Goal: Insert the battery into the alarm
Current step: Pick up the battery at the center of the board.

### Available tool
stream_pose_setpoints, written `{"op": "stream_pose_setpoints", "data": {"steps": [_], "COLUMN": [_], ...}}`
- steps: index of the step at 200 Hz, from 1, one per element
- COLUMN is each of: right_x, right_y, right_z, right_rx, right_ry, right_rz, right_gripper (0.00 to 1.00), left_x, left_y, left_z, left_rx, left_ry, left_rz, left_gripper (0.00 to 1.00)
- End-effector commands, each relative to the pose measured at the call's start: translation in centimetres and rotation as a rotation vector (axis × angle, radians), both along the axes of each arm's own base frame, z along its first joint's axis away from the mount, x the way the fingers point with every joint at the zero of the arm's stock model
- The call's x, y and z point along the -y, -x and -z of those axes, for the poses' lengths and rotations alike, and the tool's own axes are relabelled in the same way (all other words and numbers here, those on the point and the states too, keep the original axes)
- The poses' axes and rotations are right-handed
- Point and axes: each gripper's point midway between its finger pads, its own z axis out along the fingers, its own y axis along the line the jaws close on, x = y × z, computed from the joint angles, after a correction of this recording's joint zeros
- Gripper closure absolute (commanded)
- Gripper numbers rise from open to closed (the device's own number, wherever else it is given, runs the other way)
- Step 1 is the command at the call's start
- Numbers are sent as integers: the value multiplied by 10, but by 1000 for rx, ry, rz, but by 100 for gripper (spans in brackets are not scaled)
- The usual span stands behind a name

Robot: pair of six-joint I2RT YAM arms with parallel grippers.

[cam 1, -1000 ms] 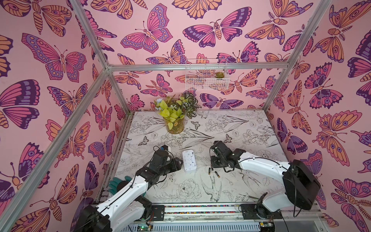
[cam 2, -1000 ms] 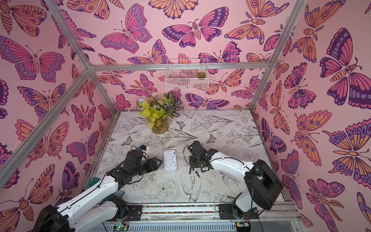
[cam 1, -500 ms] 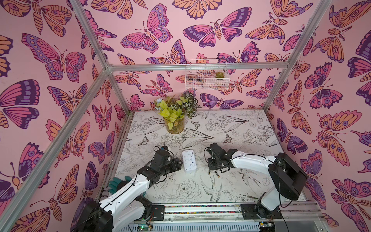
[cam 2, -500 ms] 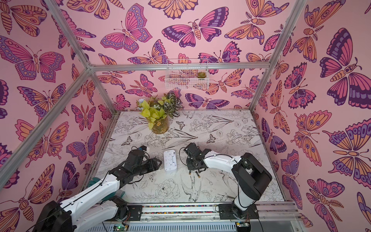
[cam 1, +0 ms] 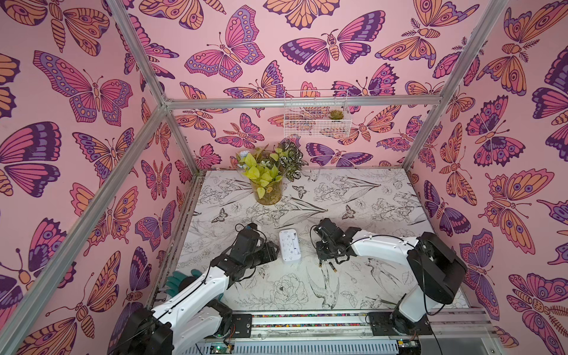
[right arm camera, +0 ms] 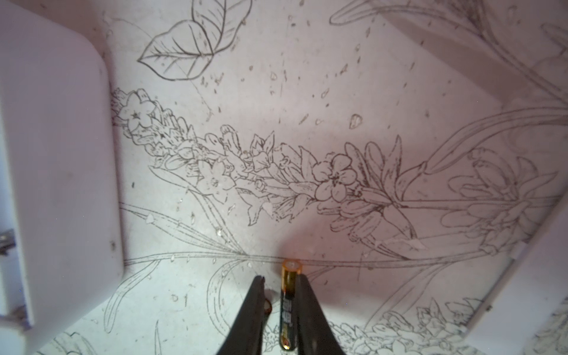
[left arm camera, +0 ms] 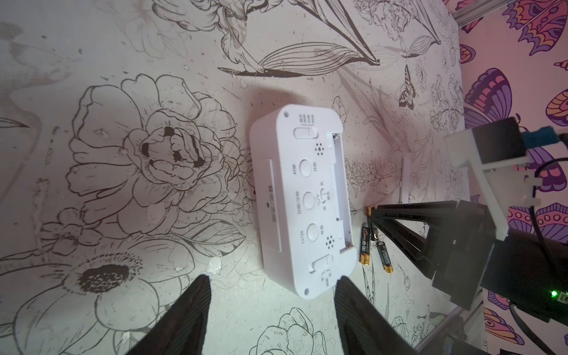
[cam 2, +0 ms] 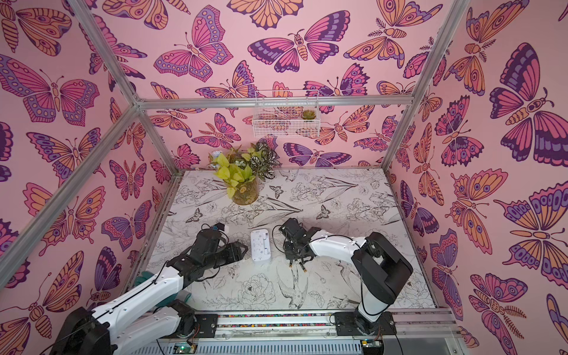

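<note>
White alarm (cam 1: 289,246) lies back-up between the grippers

Top view: left gripper (cam 1: 274,248) and right gripper (cam 1: 326,259) flank it. Left wrist: fingers (left arm camera: 190,313) spread, alarm's end just past their tips. Right wrist: fingers (right arm camera: 305,307) narrowly apart astride a battery (right arm camera: 289,307), alarm off beside.

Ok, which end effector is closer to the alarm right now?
Left. The left end effector sits open right beside the alarm, nearly touching it. The right end effector is farther off on the alarm's opposite side, straddling a battery.
</note>
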Motion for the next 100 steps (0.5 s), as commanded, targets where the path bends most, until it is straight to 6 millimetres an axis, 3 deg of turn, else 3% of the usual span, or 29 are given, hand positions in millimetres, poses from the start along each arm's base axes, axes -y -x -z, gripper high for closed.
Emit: {"op": "stream_pose_setpoints", "data": {"steps": [1, 100], "right_x": [-1, 8], "right_y": [-3, -2], "right_z": [0, 8], "right_rx": [13, 12], "right_ry": [37, 106], "right_rz": [-7, -8], "right_gripper": [79, 79], "left_x": [-2, -2], "left_y": [4, 3], "left_z": [5, 1], "left_rx": [-11, 0], "left_ry": [-10, -9], "left_rz": [-3, 2], "left_gripper": [33, 33]}}
